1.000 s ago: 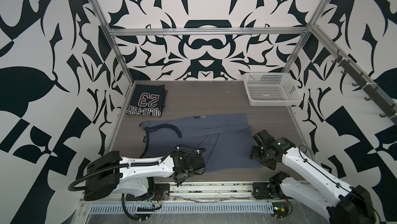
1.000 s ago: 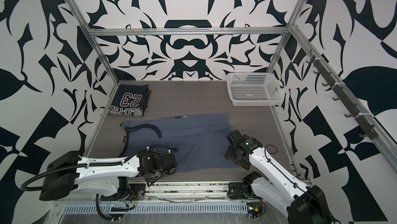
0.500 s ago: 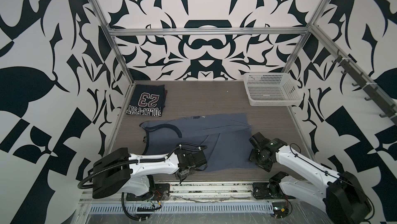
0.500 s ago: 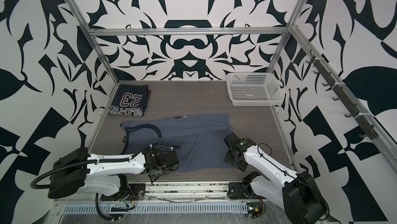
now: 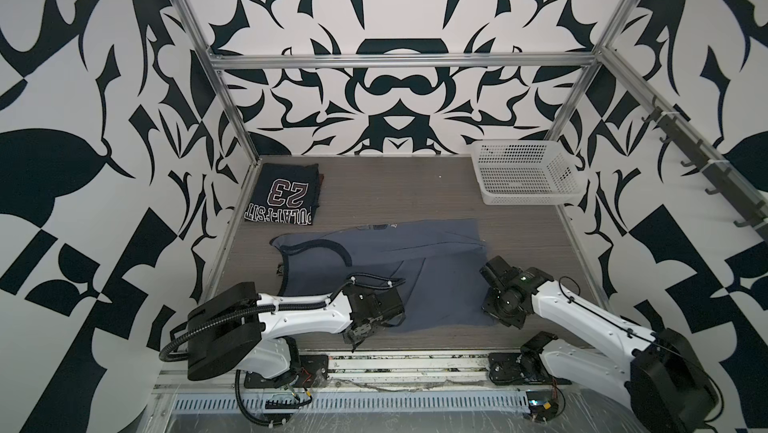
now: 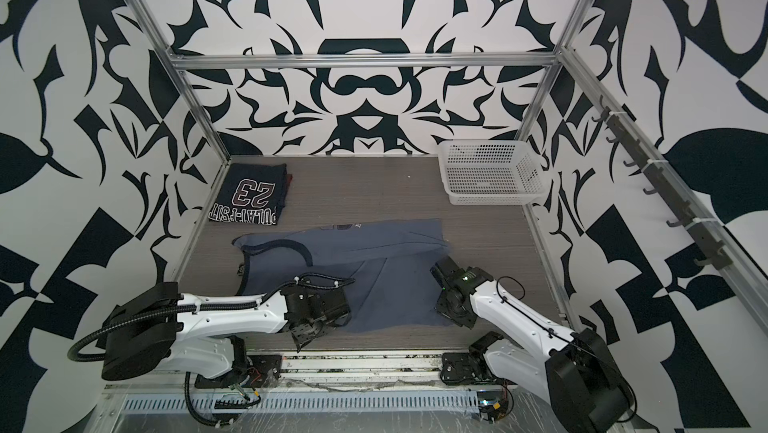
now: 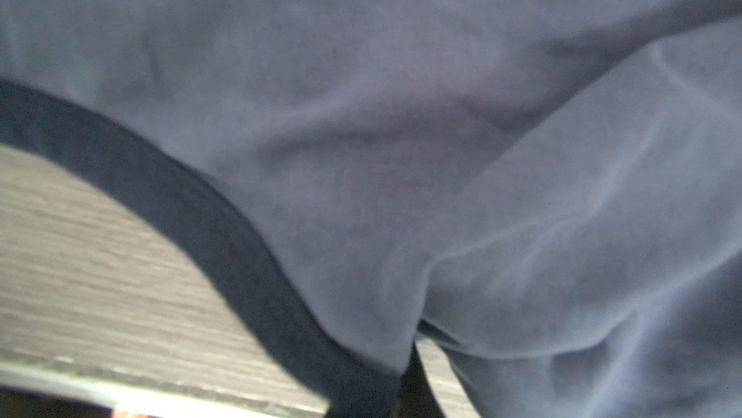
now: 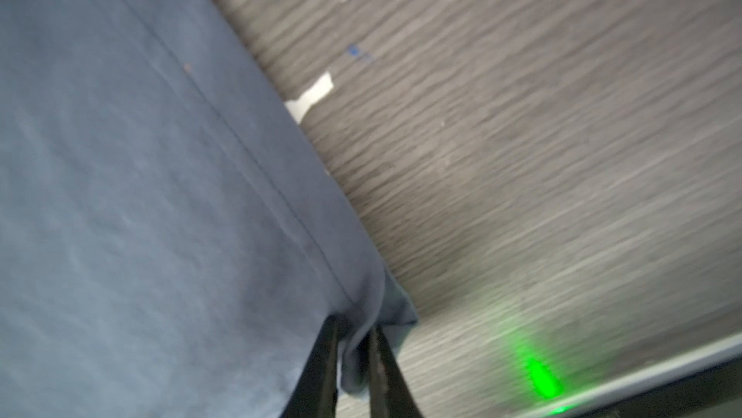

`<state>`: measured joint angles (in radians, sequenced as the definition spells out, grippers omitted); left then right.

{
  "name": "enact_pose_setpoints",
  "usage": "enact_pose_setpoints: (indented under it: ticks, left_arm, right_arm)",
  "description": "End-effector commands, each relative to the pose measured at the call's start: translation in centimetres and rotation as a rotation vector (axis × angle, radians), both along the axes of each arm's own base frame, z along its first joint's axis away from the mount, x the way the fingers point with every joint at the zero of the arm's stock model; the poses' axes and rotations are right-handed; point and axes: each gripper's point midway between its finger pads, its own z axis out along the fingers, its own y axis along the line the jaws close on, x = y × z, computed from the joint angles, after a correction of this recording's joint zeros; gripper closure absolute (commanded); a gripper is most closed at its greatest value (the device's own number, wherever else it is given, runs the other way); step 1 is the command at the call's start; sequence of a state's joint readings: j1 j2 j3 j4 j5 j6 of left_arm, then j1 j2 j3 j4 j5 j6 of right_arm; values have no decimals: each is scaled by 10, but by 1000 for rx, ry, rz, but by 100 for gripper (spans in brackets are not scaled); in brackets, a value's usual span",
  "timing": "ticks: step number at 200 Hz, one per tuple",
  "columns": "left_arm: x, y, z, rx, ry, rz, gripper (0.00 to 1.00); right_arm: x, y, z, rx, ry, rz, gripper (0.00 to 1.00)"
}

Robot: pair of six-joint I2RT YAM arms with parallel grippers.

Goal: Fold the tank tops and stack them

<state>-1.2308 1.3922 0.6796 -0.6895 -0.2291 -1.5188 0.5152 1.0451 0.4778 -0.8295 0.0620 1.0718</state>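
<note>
Right end effector (image 8: 355,360) pinched the blue top's (image 5: 395,252) near hem corner and the left end effector (image 5: 358,330) was shut at its near edge by an armhole (image 7: 200,211), apparently on cloth; the top lay spread across the desk's (image 5: 395,185) front, the navy top (image 5: 286,198) folded in the far left corner. A thin pinch could slip or catch one layer only, skewing the fold. Open desk lay beyond, between navy top and basket (image 5: 523,198), while the front rail (image 5: 395,362) ran close behind both arms.
</note>
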Motion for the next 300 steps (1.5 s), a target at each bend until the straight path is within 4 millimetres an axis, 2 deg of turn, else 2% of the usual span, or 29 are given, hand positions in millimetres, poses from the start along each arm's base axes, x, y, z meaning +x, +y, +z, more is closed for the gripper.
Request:
enact_pose_setpoints:
  ticks: [1, 25, 33, 68, 106, 133, 146, 170, 188, 192, 203, 215, 222, 244, 262, 266, 277, 298, 300]
  left_arm:
    - [1, 8, 12, 43, -20, -4, 100]
    - [0, 2, 30, -12, -50, -6, 100]
    - [-4, 6, 34, -7, -43, -7, 100]
    - [-14, 5, 55, -71, -50, -6, 100]
    - [-12, 6, 79, -160, -80, 38, 100]
    - [-21, 13, 66, -164, -32, 80, 100]
    - [-23, 4, 53, -207, -14, 75, 100]
    - [-33, -28, 30, -288, 67, 30, 100]
    - [-42, -40, 19, -257, 134, -25, 100]
    - [-45, -40, 12, -219, 155, -39, 100]
    - [-49, -41, 9, -177, 182, -65, 99]
    - [-50, -39, 8, -150, 191, -73, 94]
    - [-50, -38, 9, -141, 190, -71, 88]
    - [-43, -23, 22, -99, 134, -53, 82]
    - [-35, -8, 41, -44, 50, -49, 65]
    - [-33, -9, 50, -72, 24, -51, 63]
    - [-33, -12, 58, -80, 0, -66, 59]
    - [-41, -17, 61, -65, 6, -92, 58]
    - [-42, -17, 56, -41, 12, -93, 58]
  right_arm:
    - [1, -10, 13, -54, -21, 14, 90]
    - [4, -15, 28, -77, -55, 19, 97]
    - [6, -17, 33, -87, -69, 21, 100]
    - [15, -25, 54, -136, -123, 33, 100]
    - [31, -35, 91, -217, -185, 81, 100]
    - [38, -36, 98, -222, -195, 97, 100]
    - [39, -40, 99, -229, -192, 88, 100]
    - [40, -43, 100, -196, -206, 59, 100]
    - [39, -47, 108, -195, -231, 33, 100]
    - [39, -48, 111, -195, -241, 28, 100]
    - [39, -50, 116, -195, -260, 10, 100]
    - [36, -53, 120, -196, -270, -8, 100]
    - [36, -53, 120, -191, -274, -11, 100]
    - [31, -48, 107, -159, -247, -12, 100]
    - [26, -44, 94, -136, -216, -12, 100]
    - [26, -43, 92, -131, -212, -12, 100]
    - [26, -43, 90, -132, -209, -12, 100]
    - [27, -41, 89, -129, -207, -8, 100]
    - [28, -41, 89, -129, -208, -7, 100]
